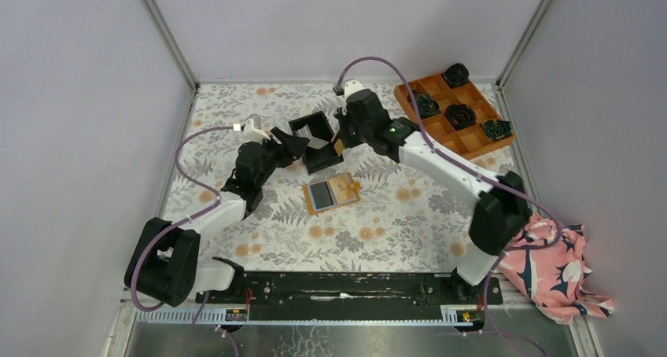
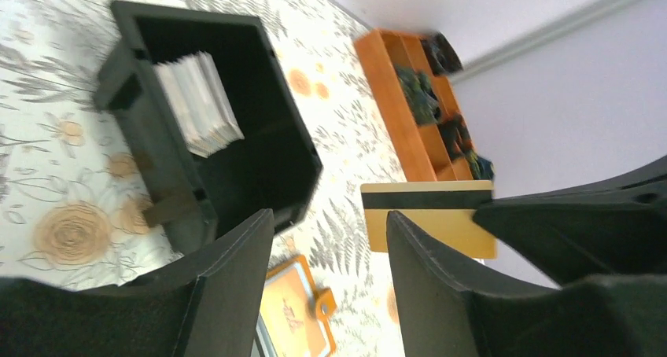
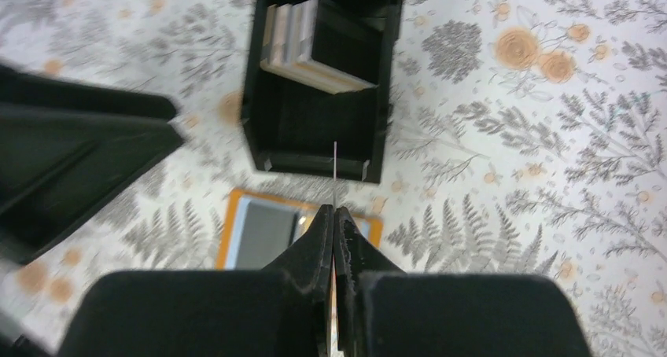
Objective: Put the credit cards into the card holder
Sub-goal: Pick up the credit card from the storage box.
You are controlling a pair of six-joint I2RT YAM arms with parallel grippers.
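A tan credit card (image 2: 429, 215) with a black stripe is pinched in my right gripper (image 3: 333, 209), which is shut on it; in the right wrist view the card shows edge-on (image 3: 335, 172). It hangs over the right edge of the black bin (image 1: 305, 126). More credit cards (image 2: 197, 101) stand stacked inside that bin. The card holder (image 1: 333, 193) lies open on the table in front of the bin, orange outside and light blue inside. My left gripper (image 2: 329, 215) is open and empty, beside the bin and close to the held card.
An orange compartment tray (image 1: 447, 137) with dark rosettes sits at the back right. A pink patterned cloth (image 1: 550, 270) lies at the front right by the right arm's base. Grey walls enclose the floral table on three sides.
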